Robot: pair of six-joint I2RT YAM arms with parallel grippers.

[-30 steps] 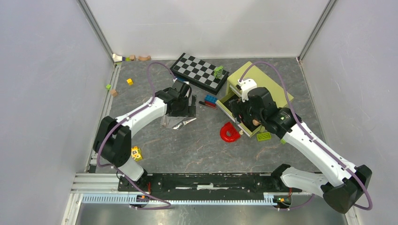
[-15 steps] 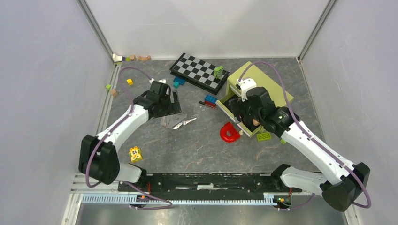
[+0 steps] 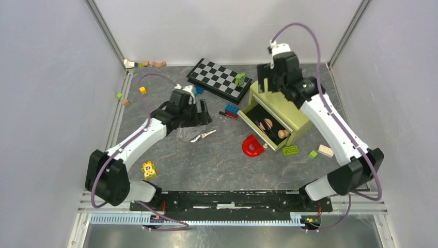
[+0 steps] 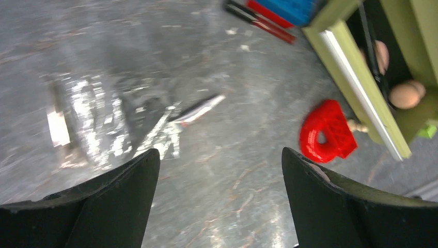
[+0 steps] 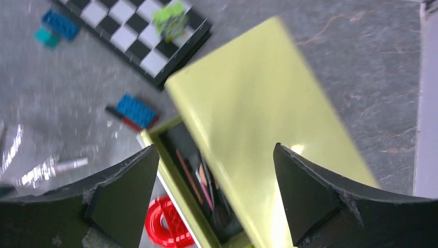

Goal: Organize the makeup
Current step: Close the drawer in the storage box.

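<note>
Stick (image 4: 199, 108), silvery, thin, likely makeup pencil: on table well left of green box (image 5: 258, 129), half on clear wrapper (image 4: 98, 124). Long axis slants toward box's open drawer (image 4: 364, 98). Left gripper (image 4: 219, 155) hovers above, stick ahead in line with gap between wide, empty jaws; left arm clearly nearer. 2nd loose piece: dark-red pencil (image 4: 266, 23) just left of box, beside blue brick (image 5: 135, 110). Drawer holds peach puff (image 4: 405, 95), pink pencils (image 5: 190, 173). Right gripper (image 5: 214, 150) above box's far end, wide, empty.
</note>
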